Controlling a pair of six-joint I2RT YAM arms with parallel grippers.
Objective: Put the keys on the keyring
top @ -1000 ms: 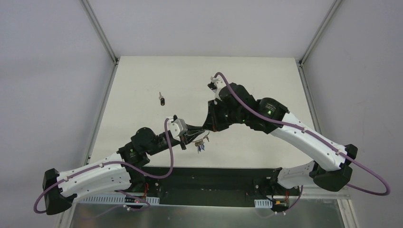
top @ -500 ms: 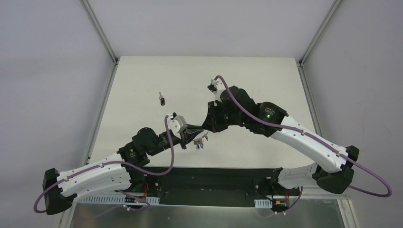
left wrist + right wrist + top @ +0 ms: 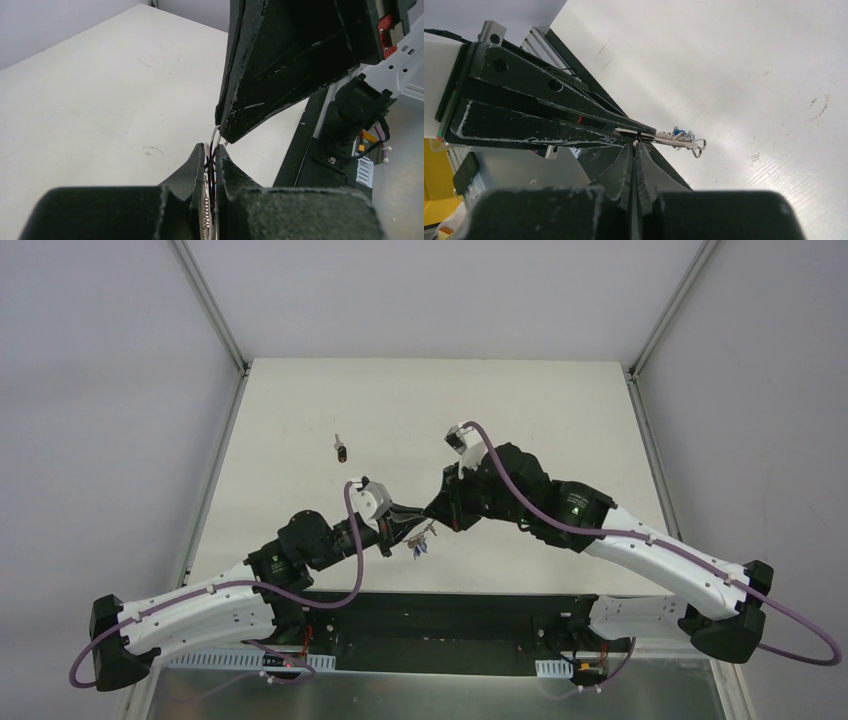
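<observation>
My left gripper (image 3: 211, 150) is shut on the keyring (image 3: 215, 136), which I see edge-on as thin silver wire between the pads, with a small coil spring beside it. My right gripper (image 3: 634, 146) is shut and its tips pinch the ring's wire where it sticks out of the left fingers (image 3: 549, 117). Keys (image 3: 680, 135), one with a blue head, and a bent silver clip hang from the ring past the left fingertips. In the top view the two grippers meet tip to tip (image 3: 428, 525) above the near middle of the table, the keys (image 3: 420, 546) dangling below.
A small dark and silver object (image 3: 342, 450) lies alone on the white table (image 3: 560, 410), left of the middle. Metal frame rails run along both table sides. The black base bar (image 3: 440, 610) lies just under the grippers.
The right arm's wrist has swung nearer and its elbow has moved right, while its fingertips stayed at the ring. The left gripper has stayed nearly in place, with the ring and keys.
</observation>
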